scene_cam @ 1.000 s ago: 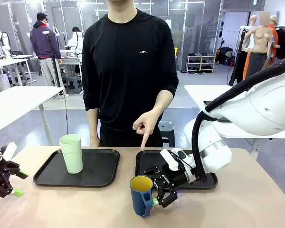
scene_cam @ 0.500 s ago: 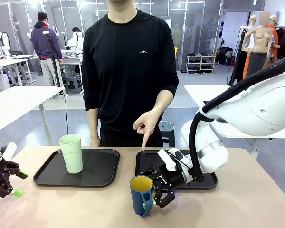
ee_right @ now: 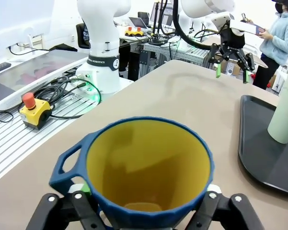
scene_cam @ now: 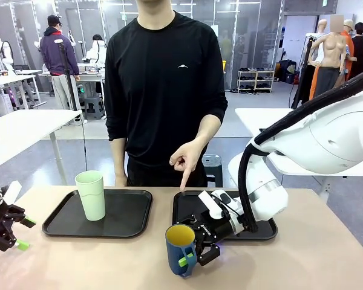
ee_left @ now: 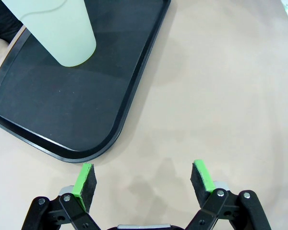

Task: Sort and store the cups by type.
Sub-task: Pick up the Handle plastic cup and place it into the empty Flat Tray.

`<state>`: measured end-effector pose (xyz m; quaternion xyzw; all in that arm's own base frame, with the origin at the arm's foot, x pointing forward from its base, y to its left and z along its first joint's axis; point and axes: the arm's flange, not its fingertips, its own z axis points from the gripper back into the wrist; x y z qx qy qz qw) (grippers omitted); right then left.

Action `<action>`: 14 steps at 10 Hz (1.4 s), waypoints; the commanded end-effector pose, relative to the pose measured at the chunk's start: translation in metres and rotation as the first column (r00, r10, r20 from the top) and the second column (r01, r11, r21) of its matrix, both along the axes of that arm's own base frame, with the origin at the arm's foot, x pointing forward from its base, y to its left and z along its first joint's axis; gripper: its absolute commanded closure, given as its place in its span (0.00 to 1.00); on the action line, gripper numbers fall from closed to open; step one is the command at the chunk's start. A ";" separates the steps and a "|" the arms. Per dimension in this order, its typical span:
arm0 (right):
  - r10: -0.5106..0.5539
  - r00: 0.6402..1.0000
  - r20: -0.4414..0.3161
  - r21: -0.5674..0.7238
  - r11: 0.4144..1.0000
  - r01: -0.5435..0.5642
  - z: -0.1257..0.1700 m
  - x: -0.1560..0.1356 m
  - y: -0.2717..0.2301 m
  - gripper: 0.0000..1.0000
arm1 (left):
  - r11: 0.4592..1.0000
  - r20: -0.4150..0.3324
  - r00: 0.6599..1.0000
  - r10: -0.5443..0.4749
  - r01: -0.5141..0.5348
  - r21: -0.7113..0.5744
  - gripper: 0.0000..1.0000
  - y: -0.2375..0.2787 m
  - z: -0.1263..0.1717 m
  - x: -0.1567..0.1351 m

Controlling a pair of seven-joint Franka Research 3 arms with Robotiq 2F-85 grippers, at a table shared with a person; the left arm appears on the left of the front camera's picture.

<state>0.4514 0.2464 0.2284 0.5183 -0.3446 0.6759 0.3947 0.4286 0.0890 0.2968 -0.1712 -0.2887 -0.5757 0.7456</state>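
Observation:
A dark blue mug (scene_cam: 179,246) with a yellow inside stands on the table in front of the right tray (scene_cam: 260,232). My right gripper (scene_cam: 192,254) is shut on it, one green pad against its near side. In the right wrist view the blue mug (ee_right: 149,165) sits between the fingers, its handle to the left. The pale mint-green tumbler (scene_cam: 91,194) stands upright on the left tray (scene_cam: 130,217). My left gripper (scene_cam: 5,232) hangs open at the table's left edge, and its own view has the tumbler (ee_left: 57,31) on the tray (ee_left: 62,115) ahead.
A person in black stands at the far side, one hand (scene_cam: 185,160) pointing a finger down at the right tray's back edge. The left arm's gripper (ee_right: 232,52) shows far off in the right wrist view, over bare tabletop. The tumbler (ee_right: 284,112) stands at that view's right edge.
My right gripper has slid left onto the blue mug and shut on it, a green pad now lying across the mug's side. The left arm and the tumbler have stayed put.

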 end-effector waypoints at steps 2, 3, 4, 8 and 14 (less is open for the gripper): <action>0.031 0.999 -0.006 0.001 1.000 -0.031 -0.002 0.001 0.000 0.39 | 1.000 0.017 1.000 -0.009 0.009 -0.001 0.00 0.001 0.000 0.000; 0.032 0.999 -0.003 0.000 0.999 -0.032 -0.002 0.001 0.000 0.54 | 1.000 0.017 1.000 -0.009 0.009 -0.001 0.00 0.001 0.000 0.000; 0.040 0.999 -0.009 -0.006 0.999 -0.040 -0.001 0.001 0.001 0.59 | 1.000 0.017 1.000 -0.009 0.009 -0.001 0.00 0.001 0.000 0.000; -0.014 1.000 -0.014 -0.005 1.000 0.014 0.018 -0.006 -0.003 0.74 | 1.000 0.017 1.000 -0.009 0.009 -0.001 0.00 0.001 0.000 0.000; -0.026 1.000 0.006 0.018 1.000 0.026 0.085 -0.030 -0.019 0.74 | 1.000 0.017 1.000 -0.009 0.009 -0.001 0.00 0.001 0.000 0.000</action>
